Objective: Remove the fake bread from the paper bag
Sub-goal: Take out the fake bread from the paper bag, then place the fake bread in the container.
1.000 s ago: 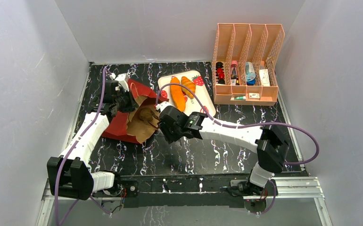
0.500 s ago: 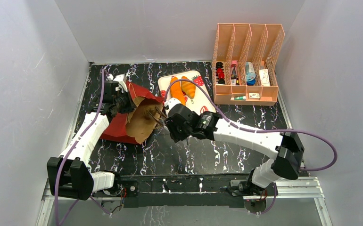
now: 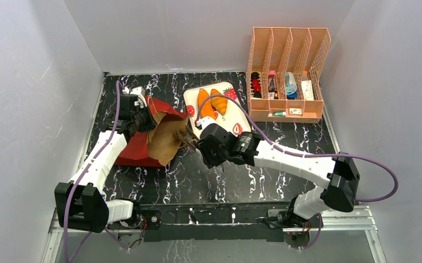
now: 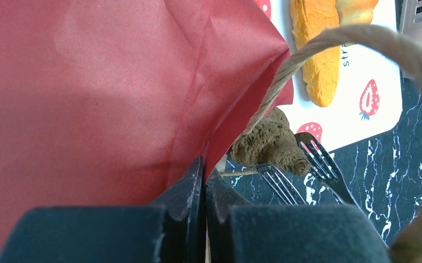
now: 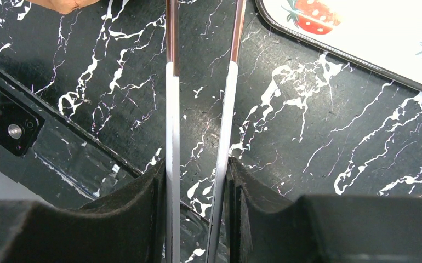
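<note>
Now, left gripper (image 4: pixel 204 189): jaws pressed together on the paper bag's (image 4: pixel 88 82) red rim, so we hold its mouth open.
right gripper (image 5: pixel 198 181): clamped on the tongs (image 5: pixel 228 109), squeezing their arms so the tips bite.
dark brown roll (image 4: pixel 269 143): pinched between the tong tips at the bag's mouth, near the tray (image 5: pixel 373 44).
orange loaves (image 3: pixel 206 104): lying on the tray, out of the bag.

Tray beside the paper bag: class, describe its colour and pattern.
White tray with red strawberry prints; clearest in the left wrist view.
</note>
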Action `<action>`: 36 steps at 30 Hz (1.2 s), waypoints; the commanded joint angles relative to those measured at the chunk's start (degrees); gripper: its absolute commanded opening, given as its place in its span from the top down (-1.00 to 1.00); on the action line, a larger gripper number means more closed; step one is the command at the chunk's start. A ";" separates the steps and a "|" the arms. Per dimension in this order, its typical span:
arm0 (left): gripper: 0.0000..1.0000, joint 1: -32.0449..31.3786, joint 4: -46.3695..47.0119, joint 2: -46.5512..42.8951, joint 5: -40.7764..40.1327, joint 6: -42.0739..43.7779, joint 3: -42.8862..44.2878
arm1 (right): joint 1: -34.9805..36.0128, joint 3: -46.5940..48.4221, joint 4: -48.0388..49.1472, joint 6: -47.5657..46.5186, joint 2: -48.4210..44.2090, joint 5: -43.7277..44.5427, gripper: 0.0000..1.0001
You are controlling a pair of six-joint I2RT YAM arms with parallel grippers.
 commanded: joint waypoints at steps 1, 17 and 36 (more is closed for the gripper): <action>1.00 0.17 -2.17 -1.47 -0.98 -0.68 1.31 | -0.30 4.35 3.11 0.38 -1.94 3.40 1.00; 1.00 0.17 -3.93 -1.78 -2.97 -1.37 1.23 | -0.28 10.80 -0.47 -0.49 -2.89 7.21 1.00; 1.00 0.17 -4.96 -5.78 -3.12 -2.60 -1.56 | -5.72 14.56 -0.36 -2.86 -1.27 10.20 1.00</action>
